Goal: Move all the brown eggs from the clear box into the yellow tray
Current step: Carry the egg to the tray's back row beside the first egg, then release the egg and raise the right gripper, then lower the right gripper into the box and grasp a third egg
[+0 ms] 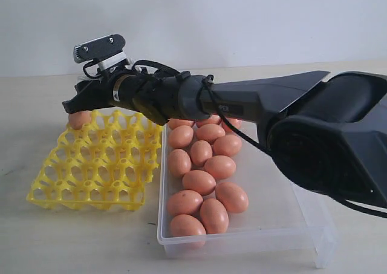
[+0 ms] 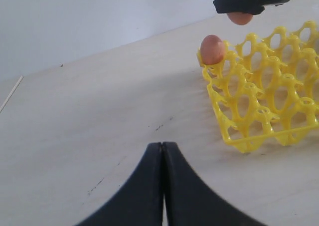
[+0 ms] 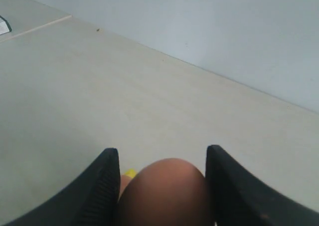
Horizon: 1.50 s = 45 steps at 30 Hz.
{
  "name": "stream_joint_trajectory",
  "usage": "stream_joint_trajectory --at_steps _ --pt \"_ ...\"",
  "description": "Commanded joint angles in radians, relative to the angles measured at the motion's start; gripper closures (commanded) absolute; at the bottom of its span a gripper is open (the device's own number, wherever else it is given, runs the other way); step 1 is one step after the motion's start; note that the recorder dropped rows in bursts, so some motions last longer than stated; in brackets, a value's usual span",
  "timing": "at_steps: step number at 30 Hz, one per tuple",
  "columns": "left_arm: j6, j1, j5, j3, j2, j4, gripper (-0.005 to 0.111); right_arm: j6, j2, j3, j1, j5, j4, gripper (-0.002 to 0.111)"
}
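- Brown eggs (image 1: 199, 181) lie loose in the clear box (image 1: 284, 219), nearest us on the right of the exterior view. We count eleven in full. Parts of three more show under the black right arm (image 1: 242, 104), so about fourteen are not yet moved.
- One yellow tray (image 1: 91, 171) sits on the pale table (image 1: 72, 244), just beside the box's left wall. Nearly all of its cups are empty.
- The left gripper (image 2: 163, 186) does not show in the exterior view. Its own camera shows its two fingers pressed together on nothing, over bare table short of the tray.
- At the tray's far left corner, one seated egg (image 2: 213, 49) rests in the corner cup.
- Just above and beyond it, the right gripper (image 3: 163, 158) clasps one held egg (image 3: 164, 196) between its two black fingers, over the tray's far edge.
- We judge that the step in hand is setting down the second egg.
- The next move calls for lining the held egg up over an empty cup next to the seated one and lowering it between the pegs. The fingers should part only once the cup bears the egg, then lift straight up so they do not nudge its neighbour.
- In all we count about sixteen eggs, one box, one tray and two grippers.
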Motion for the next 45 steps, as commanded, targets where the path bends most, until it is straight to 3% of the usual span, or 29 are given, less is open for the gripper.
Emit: stream_joint_trajectory --at_steps 1,6,8,10,13,16,20,26,35,38,43,45 --pt "-0.006 -0.004 -0.008 -0.004 -0.006 0.0 0.107 0.001 0.029 -0.02 0.006 -0.001 -0.009 0.108" --pt "-0.006 -0.004 -0.008 -0.004 -0.006 0.0 0.107 0.003 0.065 -0.02 0.006 -0.04 -0.009 0.108" --pt "-0.006 -0.004 -0.008 -0.004 -0.006 0.0 0.107 0.003 0.072 -0.02 0.007 -0.049 -0.009 0.103" --pt "-0.006 -0.004 -0.008 -0.004 -0.006 0.0 0.107 0.003 0.072 -0.02 0.007 -0.049 -0.009 0.09" --pt "-0.006 -0.004 -0.008 -0.004 -0.006 0.0 0.107 0.016 0.072 -0.02 0.007 -0.053 -0.009 0.055" --pt "-0.006 -0.004 -0.008 -0.004 -0.006 0.0 0.107 0.04 0.072 -0.02 0.007 -0.04 -0.009 0.04" --pt "-0.006 -0.004 -0.008 -0.004 -0.006 0.0 0.107 0.04 0.048 -0.02 0.007 0.036 -0.009 0.04" --pt "-0.006 -0.004 -0.008 -0.004 -0.006 0.0 0.107 0.022 -0.124 -0.02 0.007 0.345 -0.03 0.048" --pt "-0.006 -0.004 -0.008 -0.004 -0.006 0.0 0.107 0.021 -0.461 0.06 0.004 1.247 -0.033 0.049" --pt "-0.006 -0.004 -0.008 -0.004 -0.006 0.0 0.107 0.021 -0.554 0.228 0.004 1.292 -0.019 0.049" --pt "-0.006 -0.004 -0.008 -0.004 -0.006 0.0 0.107 0.082 -0.655 0.552 -0.013 1.178 0.05 0.049" --pt "-0.006 -0.004 -0.008 -0.004 -0.006 0.0 0.107 0.005 -0.655 0.622 -0.019 1.173 0.093 0.049"
